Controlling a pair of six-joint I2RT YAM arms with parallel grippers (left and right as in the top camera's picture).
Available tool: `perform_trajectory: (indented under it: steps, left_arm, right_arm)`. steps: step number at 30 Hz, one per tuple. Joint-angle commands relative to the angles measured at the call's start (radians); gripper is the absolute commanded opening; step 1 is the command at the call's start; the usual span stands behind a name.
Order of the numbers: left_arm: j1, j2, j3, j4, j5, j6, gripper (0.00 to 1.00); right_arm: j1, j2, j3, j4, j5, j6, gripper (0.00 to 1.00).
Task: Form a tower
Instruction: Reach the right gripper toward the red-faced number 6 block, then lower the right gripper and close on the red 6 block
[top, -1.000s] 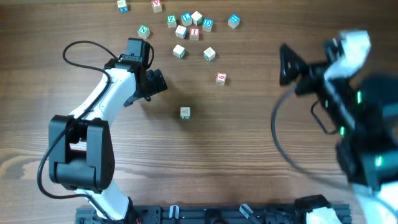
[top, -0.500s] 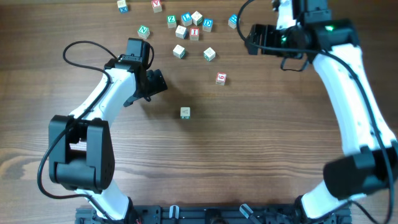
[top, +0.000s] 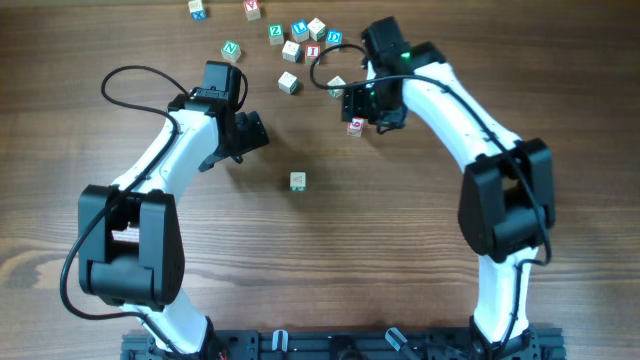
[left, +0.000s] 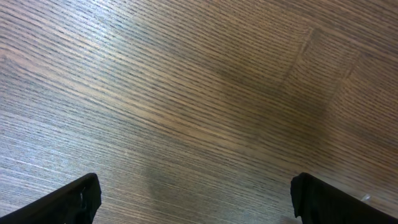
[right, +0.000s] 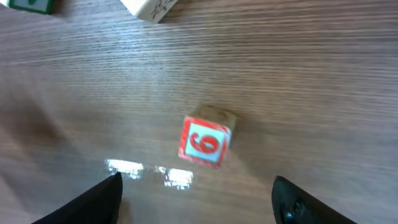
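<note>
tower (top: 297, 180): alone at centre of counter (left: 199, 93), height hidden from above | left claw (left: 195, 185): spread wide over bare wood, tower's 10 o'clock | red "6" cube (right: 205, 142): tower's 1 o'clock, untouched | right claw (right: 198, 182): spread, that cube just ahead between its fingers | loose cubes (top: 300, 40): scattered, 12 o'clock, far edge

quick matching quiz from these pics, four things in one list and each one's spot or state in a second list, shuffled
1. red 6 cube
2. green N cube
3. red V cube
4. left end effector

A. open over bare wood
B. at the overhead view's top edge
C. just ahead of the right end effector
D. nearest cube to the left arm

Pairs: 1-C, 2-D, 3-B, 4-A
</note>
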Motion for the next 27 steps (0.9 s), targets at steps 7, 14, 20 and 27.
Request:
perform_trajectory:
  steps: [7, 14, 20, 27]
  left_arm:
    - [0.004, -0.019, 0.011, 0.000, -0.002, 0.009, 1.00]
    - [0.004, -0.019, 0.011, 0.000, -0.002, 0.009, 1.00]
    - [0.004, -0.019, 0.011, 0.000, -0.002, 0.009, 1.00]
    - [0.005, -0.019, 0.011, 0.000, -0.002, 0.009, 1.00]
  right_arm:
    - [0.022, 0.105, 0.015, 0.089, 0.059, 0.024, 0.70]
    - [0.022, 0.105, 0.015, 0.101, 0.104, 0.024, 0.72]
    - [0.022, 0.105, 0.015, 0.097, 0.100, 0.024, 1.00]
    - [0.022, 0.105, 0.015, 0.097, 0.090, 0.025, 0.91]
